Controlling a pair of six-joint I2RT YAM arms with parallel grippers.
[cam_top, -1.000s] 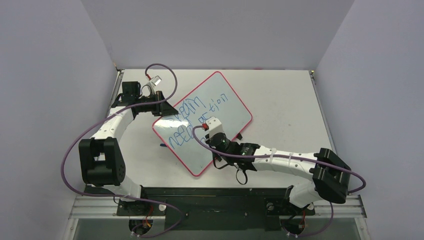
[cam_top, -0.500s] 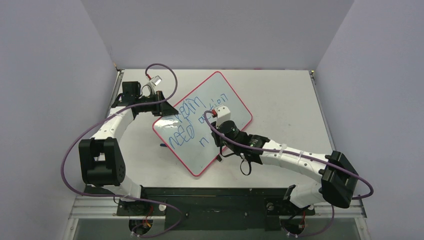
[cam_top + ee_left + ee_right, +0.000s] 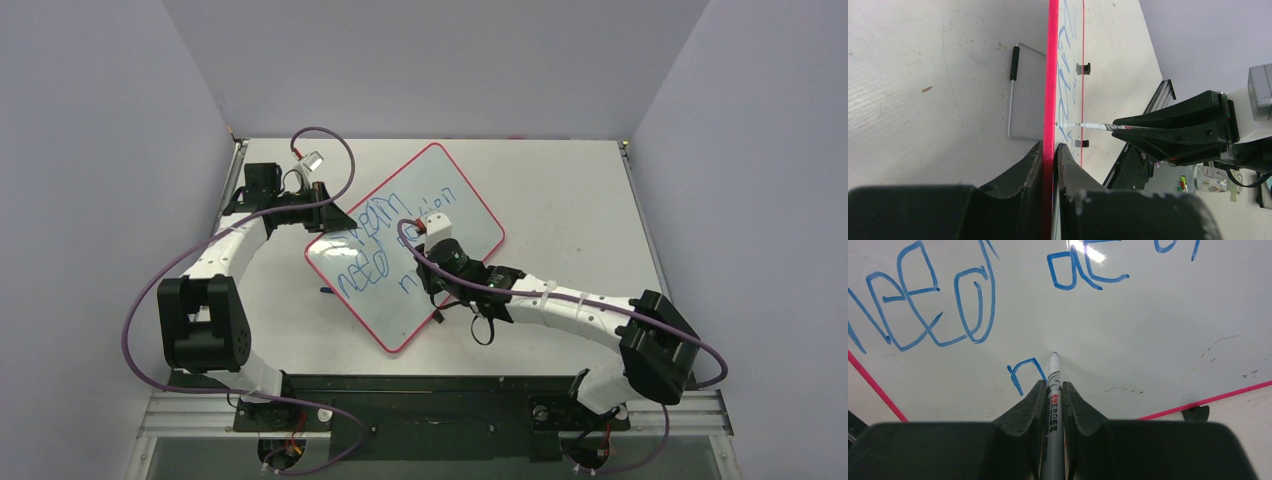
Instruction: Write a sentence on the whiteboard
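Observation:
The whiteboard (image 3: 470, 215) lies tilted on the table, white with a red rim. Blue sentence words (image 3: 365, 270) fill its left half. In the right wrist view "need" (image 3: 923, 310), "ac" (image 3: 1083, 272) and a small "n" (image 3: 1023, 372) show. My right gripper (image 3: 1053, 390) is shut on a grey marker (image 3: 1052, 410); its tip touches the board just right of the "n". In the top view that gripper (image 3: 432, 272) sits over the board's middle. My left gripper (image 3: 1050, 150) is shut on the whiteboard's red rim (image 3: 1052, 75) at its left corner (image 3: 320, 243).
A wire stand (image 3: 1013, 100) with a black grip lies on the table under the board. Two black clips (image 3: 1083, 68) sit on the board's front-right edge. A small blue object (image 3: 326, 290) lies left of the board. The table's right part (image 3: 570, 210) is bare.
My right gripper with the marker swung right and up, then came back down-left to the third row. A blue "n" has appeared below "need". The left arm has not moved.

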